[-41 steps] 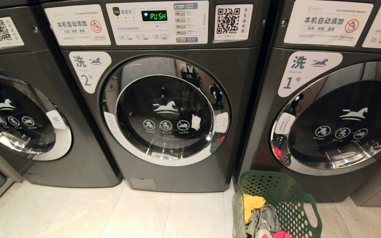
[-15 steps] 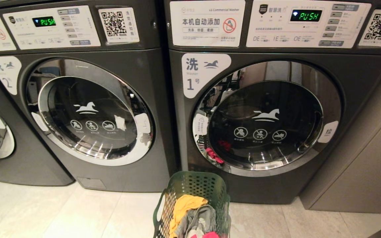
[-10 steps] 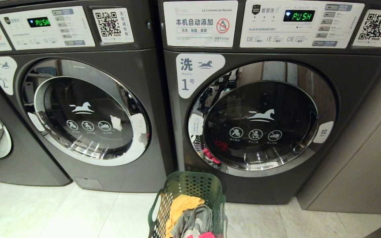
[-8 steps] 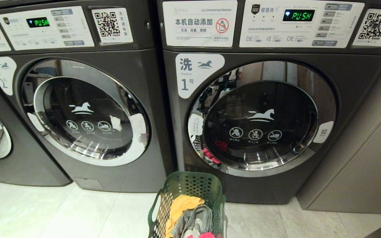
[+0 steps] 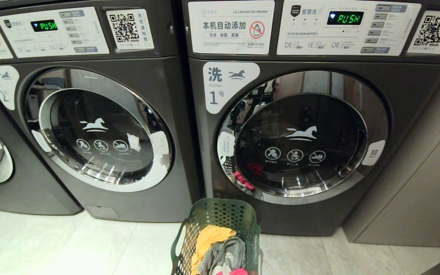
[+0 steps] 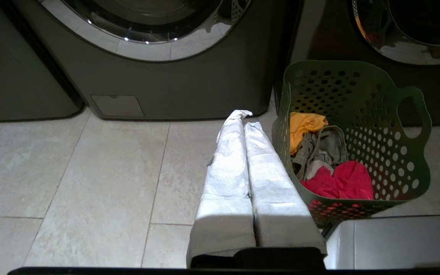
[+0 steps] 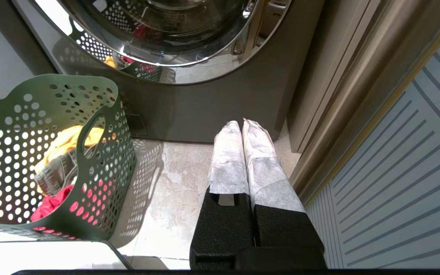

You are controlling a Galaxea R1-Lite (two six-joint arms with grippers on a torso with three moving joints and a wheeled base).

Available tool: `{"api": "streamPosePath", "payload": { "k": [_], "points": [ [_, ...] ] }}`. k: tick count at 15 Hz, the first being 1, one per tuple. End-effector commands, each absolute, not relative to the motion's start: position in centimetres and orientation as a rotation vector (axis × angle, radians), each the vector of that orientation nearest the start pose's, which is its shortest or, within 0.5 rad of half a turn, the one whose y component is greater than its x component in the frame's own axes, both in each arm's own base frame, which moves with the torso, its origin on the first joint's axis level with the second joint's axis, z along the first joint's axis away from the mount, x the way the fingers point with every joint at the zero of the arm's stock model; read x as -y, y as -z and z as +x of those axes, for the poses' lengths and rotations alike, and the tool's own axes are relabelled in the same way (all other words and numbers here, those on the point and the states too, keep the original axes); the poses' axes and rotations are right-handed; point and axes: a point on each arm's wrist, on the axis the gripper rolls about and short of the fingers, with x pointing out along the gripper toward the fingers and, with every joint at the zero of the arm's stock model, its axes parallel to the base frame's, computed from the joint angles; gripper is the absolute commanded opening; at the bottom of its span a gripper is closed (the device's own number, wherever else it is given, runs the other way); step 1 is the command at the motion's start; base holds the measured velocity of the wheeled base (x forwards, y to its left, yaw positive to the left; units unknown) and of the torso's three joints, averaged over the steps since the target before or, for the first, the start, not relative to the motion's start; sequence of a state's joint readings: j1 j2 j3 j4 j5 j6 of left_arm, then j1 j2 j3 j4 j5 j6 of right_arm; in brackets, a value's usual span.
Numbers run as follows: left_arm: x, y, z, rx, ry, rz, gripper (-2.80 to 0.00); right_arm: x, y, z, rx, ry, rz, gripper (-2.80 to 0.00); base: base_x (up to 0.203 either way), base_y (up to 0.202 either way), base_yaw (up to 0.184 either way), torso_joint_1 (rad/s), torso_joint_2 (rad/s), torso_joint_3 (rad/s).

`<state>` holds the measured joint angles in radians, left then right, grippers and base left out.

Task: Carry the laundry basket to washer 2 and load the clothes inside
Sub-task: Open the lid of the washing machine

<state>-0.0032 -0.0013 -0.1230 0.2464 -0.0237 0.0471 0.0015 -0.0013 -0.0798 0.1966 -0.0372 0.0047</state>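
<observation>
Head view shows our laundry basket [image 5: 220,223] (clothes [image 5: 220,248] inside) on the floor before washer 1 [image 5: 292,130], right of washer 2 [image 5: 97,126], while our left gripper [image 6: 243,118] and right gripper [image 7: 240,126] hang pressed together, empty.

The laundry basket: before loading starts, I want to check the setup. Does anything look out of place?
Yes. The laundry basket, clothes still inside, stands on the floor before washer 1, not washer 2, whose door is shut. Nothing looks spilled or damaged.
</observation>
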Motion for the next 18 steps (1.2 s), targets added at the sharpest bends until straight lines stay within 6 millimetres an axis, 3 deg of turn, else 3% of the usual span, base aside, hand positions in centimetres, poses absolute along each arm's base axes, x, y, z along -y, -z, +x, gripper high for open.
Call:
{"api": "streamPosePath", "payload": {
  "k": [1, 3, 4, 6, 8, 12, 14, 16, 17, 18],
  "points": [
    [0.1, -10.6, -4.1, -0.038, 0.034, 0.037, -2.80, 0.1, -7.7, -3.0, -0.118, 0.036, 0.002, -2.80, 0.000, 0.000, 0.000, 0.000, 0.00, 0.000],
    [0.1, -15.0, -4.8, 0.027, 0.052, 0.011, -2.80, 0.1, -7.7, -3.0, -0.118, 0.038, 0.000, -2.80, 0.000, 0.000, 0.000, 0.000, 0.00, 0.000],
    [0.1, -17.2, -4.1, 0.006, 0.060, -0.017, -2.80, 0.1, -7.7, -3.0, -0.118, 0.038, -0.001, -2.80, 0.000, 0.000, 0.000, 0.000, 0.00, 0.000],
    [0.1, -21.5, -0.9, -0.098, 0.068, -0.095, -2.80, 0.1, -7.7, -3.0, -0.117, 0.038, -0.001, -2.80, 0.000, 0.000, 0.000, 0.000, 0.00, 0.000],
    [0.2, -23.6, 4.4, -0.262, 0.048, -0.196, -2.80, 0.1, -7.7, -3.0, -0.116, 0.039, 0.004, -2.80, 0.000, 0.000, 0.000, 0.000, 0.00, 0.000],
    [-0.6, -23.0, 15.4, -0.487, -0.001, -0.374, -2.80, 0.1, -7.7, -3.0, -0.118, 0.037, 0.008, -2.80, 0.000, 0.000, 0.000, 0.000, 0.00, 0.000],
    [-2.3, -21.8, 19.1, -0.521, 0.010, -0.458, -2.80, 0.1, -7.7, -3.0, -0.118, 0.037, 0.008, -2.80, 0.000, 0.000, 0.000, 0.000, 0.00, 0.000],
    [-3.7, -20.9, 20.9, -0.544, 0.052, -0.525, -2.80, 0.1, -7.7, -3.0, -0.118, 0.039, 0.007, -2.80, 0.000, 0.000, 0.000, 0.000, 0.00, 0.000],
    [-3.8, -20.5, 21.1, -0.557, 0.071, -0.541, 0.00, 0.1, -7.7, -3.0, -0.118, 0.038, 0.007, -2.80, 0.000, 0.000, 0.000, 0.000, 0.00, 0.000],
    [-3.7, -20.3, 21.1, -0.562, 0.086, -0.542, 0.00, 0.1, -7.7, -3.0, -0.118, 0.036, 0.008, -2.80, 0.000, 0.000, 0.000, 0.000, 0.00, 0.000]
  ]
}}
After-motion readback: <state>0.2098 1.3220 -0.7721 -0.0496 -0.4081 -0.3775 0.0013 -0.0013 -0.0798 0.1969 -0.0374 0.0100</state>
